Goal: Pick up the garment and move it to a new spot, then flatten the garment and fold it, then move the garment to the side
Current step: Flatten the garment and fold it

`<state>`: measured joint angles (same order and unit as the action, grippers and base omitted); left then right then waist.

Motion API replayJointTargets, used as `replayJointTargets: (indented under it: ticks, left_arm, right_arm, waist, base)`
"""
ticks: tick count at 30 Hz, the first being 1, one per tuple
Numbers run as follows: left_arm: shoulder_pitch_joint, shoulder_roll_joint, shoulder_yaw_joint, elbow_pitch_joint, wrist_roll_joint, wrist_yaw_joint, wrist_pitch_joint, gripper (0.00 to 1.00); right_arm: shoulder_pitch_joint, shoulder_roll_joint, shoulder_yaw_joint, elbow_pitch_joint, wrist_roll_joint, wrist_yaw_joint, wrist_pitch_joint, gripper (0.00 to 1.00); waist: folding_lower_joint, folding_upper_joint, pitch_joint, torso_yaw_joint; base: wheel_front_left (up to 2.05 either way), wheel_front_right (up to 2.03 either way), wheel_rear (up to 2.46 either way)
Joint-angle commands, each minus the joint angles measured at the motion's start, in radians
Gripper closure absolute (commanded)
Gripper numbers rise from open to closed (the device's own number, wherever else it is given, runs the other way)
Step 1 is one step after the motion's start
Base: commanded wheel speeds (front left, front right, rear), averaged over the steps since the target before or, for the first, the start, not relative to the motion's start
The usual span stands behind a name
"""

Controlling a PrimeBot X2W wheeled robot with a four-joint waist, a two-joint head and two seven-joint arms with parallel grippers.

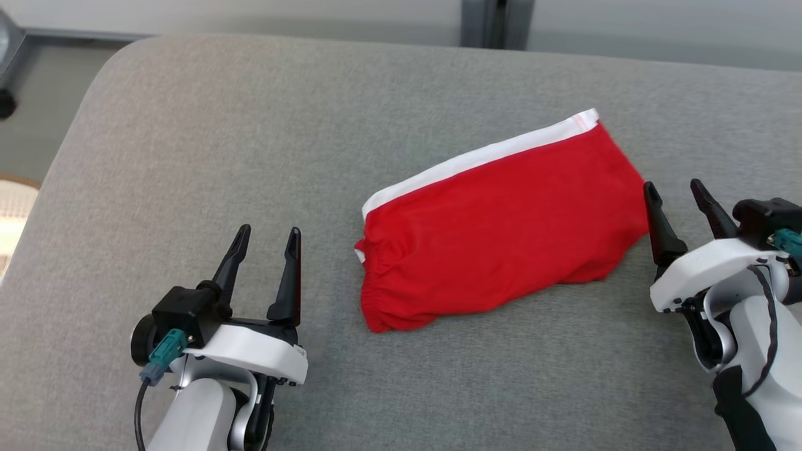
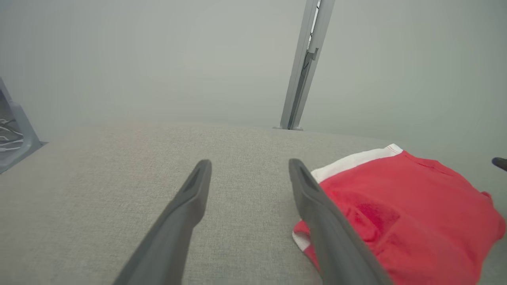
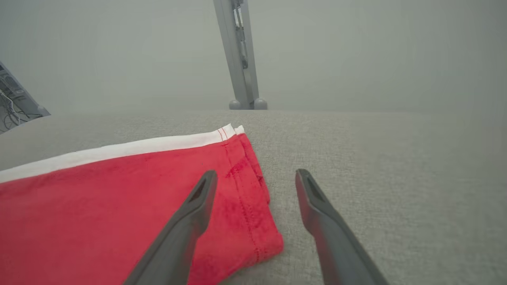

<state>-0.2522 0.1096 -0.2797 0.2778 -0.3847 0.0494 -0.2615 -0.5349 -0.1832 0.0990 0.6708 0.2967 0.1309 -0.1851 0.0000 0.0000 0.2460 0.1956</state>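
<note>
The garment (image 1: 501, 225) is a pair of red shorts with a white band along the far edge, lying folded on the grey cushioned surface (image 1: 250, 138) right of centre. My left gripper (image 1: 268, 232) stands open to the garment's left, apart from it, nothing between its fingers. In the left wrist view the left gripper (image 2: 249, 164) points past the garment (image 2: 412, 213), which lies to its right. My right gripper (image 1: 677, 186) is open at the garment's right end. In the right wrist view the right gripper (image 3: 255, 174) hovers over the garment's (image 3: 119, 198) right hem, empty.
The grey surface rounds off at its far left corner (image 1: 119, 56), with floor beyond. A grey metal post (image 1: 495, 22) stands behind the far edge, before a pale wall. Bare fabric lies left of the garment.
</note>
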Motion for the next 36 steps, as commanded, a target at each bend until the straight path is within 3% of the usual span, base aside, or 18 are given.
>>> replayJointTargets:
  ticks: [1,12,13,14,15,20,25,36]
  left_arm:
    - [-0.014,0.002,0.001,-0.003,0.006,-0.006,-0.004,0.00]
    - [-0.056,-0.024,-0.002,-0.010,0.026,-0.026,-0.004,0.00]
    - [-0.059,-0.026,-0.001,-0.010,0.027,-0.027,-0.004,0.00]
    - [-0.061,-0.027,0.000,-0.010,0.030,-0.028,-0.004,0.00]
    - [-0.062,-0.028,0.001,-0.009,0.032,-0.028,-0.004,0.00]
    - [-0.051,-0.033,0.015,-0.010,0.038,-0.030,-0.004,0.00]
    - [-0.036,-0.030,0.026,-0.005,0.045,-0.033,-0.004,0.00]
    - [0.000,-0.009,0.042,0.007,0.047,-0.022,-0.003,0.00]
  right_arm:
    - [-0.010,-0.008,0.000,0.008,0.006,0.000,-0.004,0.00]
    - [-0.175,-0.001,0.062,0.294,0.041,0.000,-0.017,0.00]
    - [-0.181,0.005,0.072,0.308,0.047,0.000,-0.018,0.14]
    - [-0.185,0.012,0.080,0.317,0.058,0.000,-0.018,0.93]
    - [-0.190,0.016,0.087,0.322,0.068,0.000,-0.024,1.00]
    - [-0.167,0.031,0.112,0.303,0.122,0.000,-0.057,1.00]
    - [-0.086,0.038,0.117,0.209,0.167,0.000,-0.077,1.00]
    - [0.281,0.090,-0.088,-0.126,0.130,0.000,-0.079,1.00]
  waist:
    - [0.0000,0.0000,0.026,0.025]
    - [0.0000,0.0000,0.099,0.054]
    - [0.0000,0.0000,0.101,0.052]
    - [0.0000,0.0000,0.102,0.049]
    - [0.0000,0.0000,0.103,0.045]
    - [0.0000,0.0000,0.093,0.016]
    - [0.0000,0.0000,0.072,-0.025]
    - [0.0000,0.0000,0.003,-0.092]
  base:
    - [0.00,0.00,0.00]
    - [0.00,0.00,0.00]
    - [0.00,0.00,0.00]
    - [0.00,0.00,0.00]
    - [0.00,0.00,0.00]
    - [0.00,0.00,0.00]
    - [0.00,0.00,0.00]
    - [0.00,0.00,0.00]
